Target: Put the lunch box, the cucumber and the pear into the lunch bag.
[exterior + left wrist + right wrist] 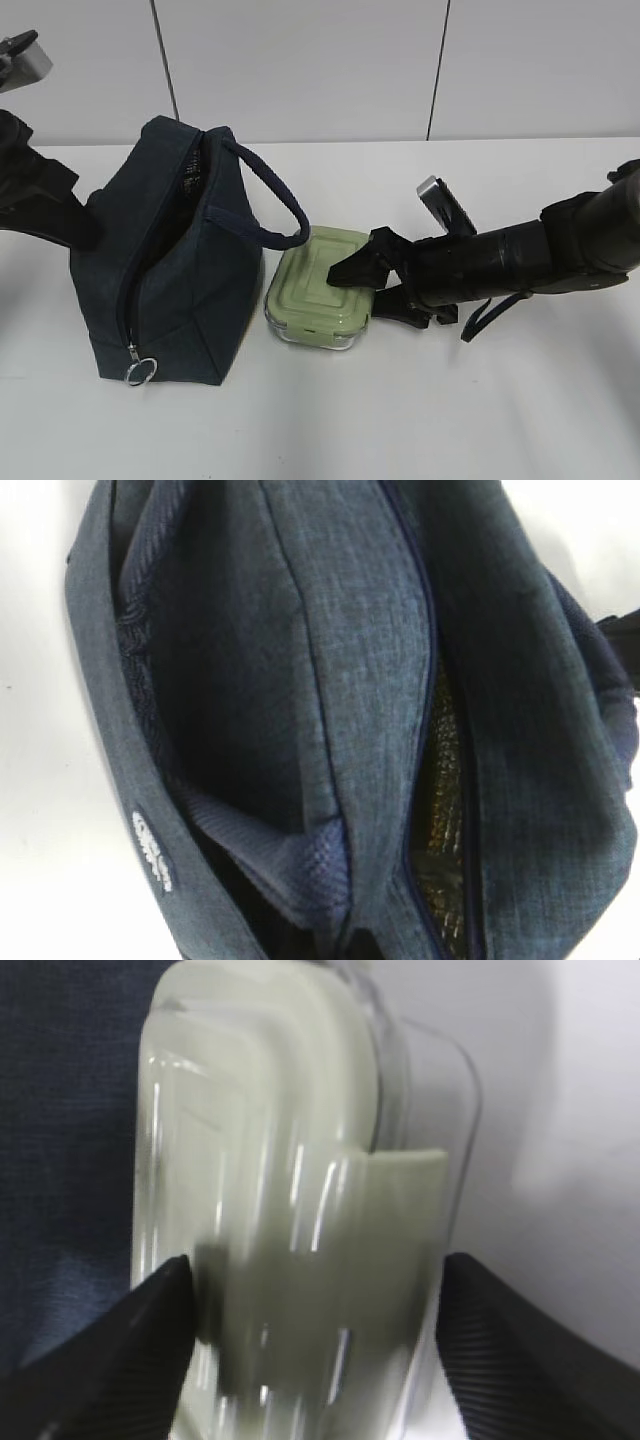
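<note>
On white table (450, 400) before seemingly white panelled wall (300, 60).

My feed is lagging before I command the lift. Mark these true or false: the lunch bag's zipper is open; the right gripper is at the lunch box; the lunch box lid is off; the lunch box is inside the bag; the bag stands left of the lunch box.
1. The lunch bag has its zipper open. True.
2. The right gripper straddles the lunch box. True.
3. The lid is off. False: the green lid sits on it.
4. The lunch box is inside the bag. False: it rests on the table beside it.
5. The bag stands left of the lunch box. True.
</note>
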### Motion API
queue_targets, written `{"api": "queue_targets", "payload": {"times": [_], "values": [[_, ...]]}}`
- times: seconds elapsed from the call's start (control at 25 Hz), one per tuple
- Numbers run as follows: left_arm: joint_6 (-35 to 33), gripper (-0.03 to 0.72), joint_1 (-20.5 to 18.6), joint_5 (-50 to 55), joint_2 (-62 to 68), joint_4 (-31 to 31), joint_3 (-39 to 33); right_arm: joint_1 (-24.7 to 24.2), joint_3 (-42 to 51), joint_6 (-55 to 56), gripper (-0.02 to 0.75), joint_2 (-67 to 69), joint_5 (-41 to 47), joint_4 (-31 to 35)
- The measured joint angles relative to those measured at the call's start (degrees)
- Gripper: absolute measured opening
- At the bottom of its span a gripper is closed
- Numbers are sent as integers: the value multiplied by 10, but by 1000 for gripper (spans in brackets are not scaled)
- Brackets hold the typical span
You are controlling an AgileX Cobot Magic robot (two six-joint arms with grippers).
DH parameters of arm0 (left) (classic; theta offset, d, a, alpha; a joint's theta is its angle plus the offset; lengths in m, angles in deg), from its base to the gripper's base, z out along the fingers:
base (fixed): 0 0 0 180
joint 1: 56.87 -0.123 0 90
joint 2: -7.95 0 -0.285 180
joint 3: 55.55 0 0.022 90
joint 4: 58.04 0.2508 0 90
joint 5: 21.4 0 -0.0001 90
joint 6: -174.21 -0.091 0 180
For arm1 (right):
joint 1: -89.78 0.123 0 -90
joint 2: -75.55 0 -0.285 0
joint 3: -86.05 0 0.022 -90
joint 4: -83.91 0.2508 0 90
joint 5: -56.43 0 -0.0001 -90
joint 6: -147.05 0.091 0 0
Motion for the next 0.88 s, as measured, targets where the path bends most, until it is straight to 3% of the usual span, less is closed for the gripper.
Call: {"api": "queue_targets", "payload": {"times": [0.2,0.88], "values": [[0,3,0,-1,0,6,0,0,-4,2,333,3,13,11],[0,3,0,-2,0,7,0,-22,0,-1,304,-37,-24,-17]]}}
